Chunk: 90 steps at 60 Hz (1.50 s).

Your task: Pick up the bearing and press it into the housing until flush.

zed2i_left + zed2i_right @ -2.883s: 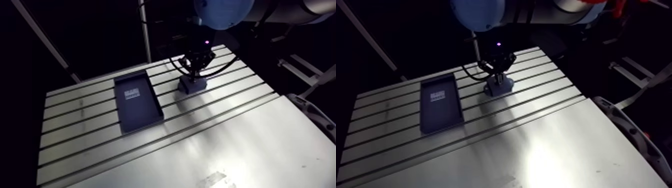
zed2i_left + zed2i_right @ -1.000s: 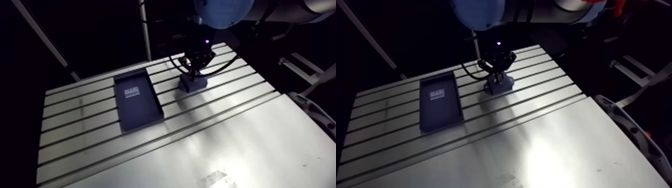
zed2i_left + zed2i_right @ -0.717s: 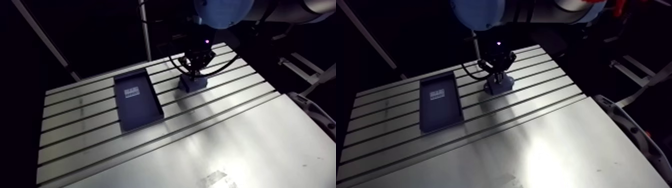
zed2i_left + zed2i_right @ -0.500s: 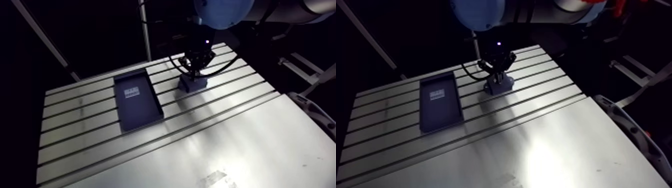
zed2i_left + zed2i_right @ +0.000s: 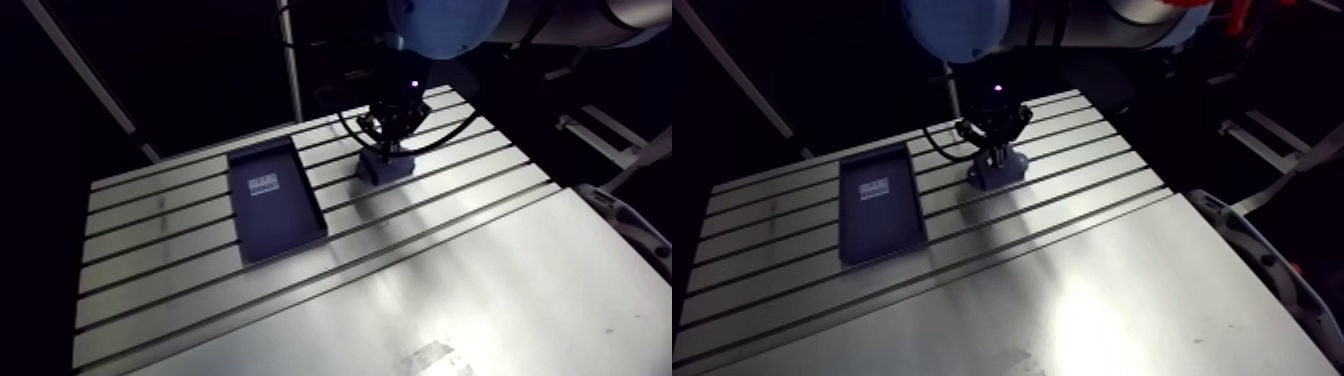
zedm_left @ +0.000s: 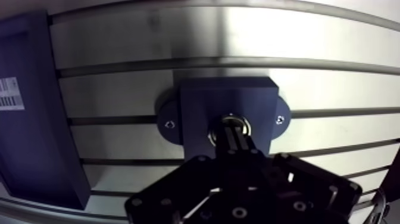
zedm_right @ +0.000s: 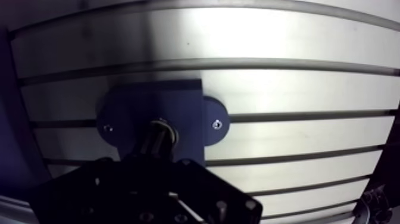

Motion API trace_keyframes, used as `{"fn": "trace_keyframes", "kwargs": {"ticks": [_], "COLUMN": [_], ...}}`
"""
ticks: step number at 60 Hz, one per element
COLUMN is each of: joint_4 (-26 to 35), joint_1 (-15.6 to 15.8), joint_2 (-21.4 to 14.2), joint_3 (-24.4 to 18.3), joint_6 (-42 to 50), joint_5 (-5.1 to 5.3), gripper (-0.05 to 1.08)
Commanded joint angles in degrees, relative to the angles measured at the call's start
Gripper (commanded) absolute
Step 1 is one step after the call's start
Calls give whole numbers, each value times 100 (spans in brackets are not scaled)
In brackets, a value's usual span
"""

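Note:
A dark blue housing (image 6: 196,107) with two screwed ears sits on the slotted table. The metal bearing (image 6: 243,124) rests in the housing's central bore, and only its ring shows around the fingertips. My gripper (image 6: 231,132) stands straight above it, shut, with both fingers pressed together and their tips down on the bearing's middle. How deep the bearing sits is hidden by the fingers. In the arm view the gripper (image 5: 388,140) comes down onto the housing (image 5: 386,168) near the table's far edge.
A shallow dark blue tray (image 5: 275,200) with a white label lies to the left of the housing, and its wall (image 6: 30,131) shows beside the gripper in the wrist view. T-slots run across the table (image 5: 400,290).
The picture has shifted very slightly. The gripper stays shut on top of the housing, and the housing and tray have not moved.

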Motion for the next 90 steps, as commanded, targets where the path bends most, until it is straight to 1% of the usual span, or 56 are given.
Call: {"fn": "trace_keyframes", "kwargs": {"ticks": [1,42,48,50,51,52,53,54,55,56,57,58,59,61,71,74,76,79,82,85,86,87,88,90], "joint_4": [0,18,42,51,45,45,44,44,59,59,69,69,55,53,102,223,317,623,744,1070,1070,1237,1237,1461], "joint_1": [-1,7,8,15,17,17,32,32,41,41,43,43,43,51,52,52,52,84,102,113,113,113,113,114], "joint_2": [-4,-74,-91,-99,-108,-108,-131,-131,-157,-157,-176,-176,-187,-211,-357,-452,-504,-661,-715,-790,-790,-824,-824,-918], "joint_3": [-8,-26,-33,-42,-43,-43,-43,-43,-43,-43,-43,-43,-36,-35,-52,-68,-77,-138,-177,-264,-264,-300,-300,-371], "joint_6": [-4,3,-5,3,11,11,20,20,21,21,22,22,22,22,48,48,48,108,109,133,133,165,165,234], "joint_5": [0,9,17,10,9,9,-6,-6,-8,-8,-16,-16,-25,-19,-9,-9,-1,0,0,9,9,1,1,-8], "gripper": [99,99,98,96,85,85,61,61,31,31,4,4,1,0,0,0,0,0,0,0,0,0,0,0]}}
